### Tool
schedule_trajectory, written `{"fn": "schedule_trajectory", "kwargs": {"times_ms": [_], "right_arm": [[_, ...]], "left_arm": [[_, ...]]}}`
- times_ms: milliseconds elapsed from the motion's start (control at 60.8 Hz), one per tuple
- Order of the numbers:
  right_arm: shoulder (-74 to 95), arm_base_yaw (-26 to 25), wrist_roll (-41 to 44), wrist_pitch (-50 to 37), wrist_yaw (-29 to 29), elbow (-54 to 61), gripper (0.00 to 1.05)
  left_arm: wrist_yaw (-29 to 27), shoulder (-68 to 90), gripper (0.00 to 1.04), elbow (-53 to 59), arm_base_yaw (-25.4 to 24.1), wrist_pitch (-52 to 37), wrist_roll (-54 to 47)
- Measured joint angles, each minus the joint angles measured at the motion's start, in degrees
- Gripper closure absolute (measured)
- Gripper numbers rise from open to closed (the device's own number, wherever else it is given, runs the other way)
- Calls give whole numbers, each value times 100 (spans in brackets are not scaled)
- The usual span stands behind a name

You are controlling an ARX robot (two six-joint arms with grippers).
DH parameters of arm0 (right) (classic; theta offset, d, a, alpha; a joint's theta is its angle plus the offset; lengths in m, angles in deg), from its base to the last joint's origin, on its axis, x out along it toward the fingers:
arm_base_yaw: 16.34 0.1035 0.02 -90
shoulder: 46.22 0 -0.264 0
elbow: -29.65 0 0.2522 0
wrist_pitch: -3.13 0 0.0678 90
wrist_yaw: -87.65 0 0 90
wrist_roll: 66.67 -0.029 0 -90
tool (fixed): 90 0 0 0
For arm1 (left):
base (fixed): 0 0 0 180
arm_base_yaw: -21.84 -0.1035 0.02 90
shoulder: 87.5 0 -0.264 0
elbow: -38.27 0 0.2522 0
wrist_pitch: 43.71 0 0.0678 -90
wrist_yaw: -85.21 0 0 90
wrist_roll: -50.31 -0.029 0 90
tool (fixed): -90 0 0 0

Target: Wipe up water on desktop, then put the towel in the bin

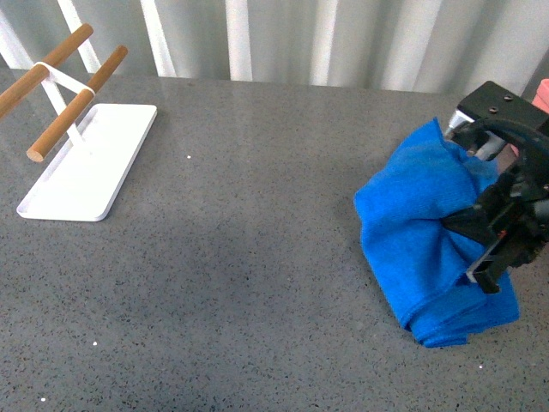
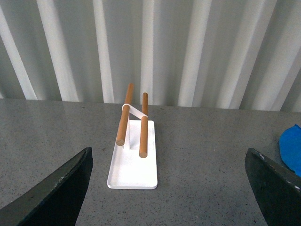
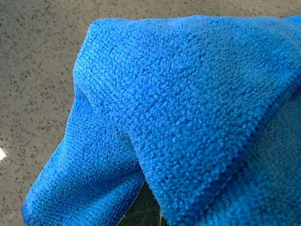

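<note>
A lab-like bench: speckled desktop (image 1: 257, 257) before corrugated wall (image 2: 197, 47).

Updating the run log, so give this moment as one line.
right gripper: shut on towel | towel: lifted off desktop | left gripper: open, empty | bin: partly visible, towel outside

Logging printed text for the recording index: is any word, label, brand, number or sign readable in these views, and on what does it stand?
None can be read in any view.
The towel, tray, rods, desktop and right arm show no print.
Only a sliver of the bin shows, with no marking on it.
</note>
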Motion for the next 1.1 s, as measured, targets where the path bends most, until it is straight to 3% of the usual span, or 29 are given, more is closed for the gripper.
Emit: {"fn": "schedule_trajectory", "kwargs": {"times_ms": [395,707,839,1102], "right_arm": [[-815,-544,501,540,-70,-289,101],[-1569,-796,435,1137,-24,-1757,101],[-1666,-1255,328,1287,-9,-2404,101],[-1491,-2667,160,1421,50,-2822,101]], "left_arm": [[0,0,7,0,0,0,0],[0,0,7,0,0,0,0],[0,0,7,0,0,0,0],[0,-2,7,0,0,0,0]]}}
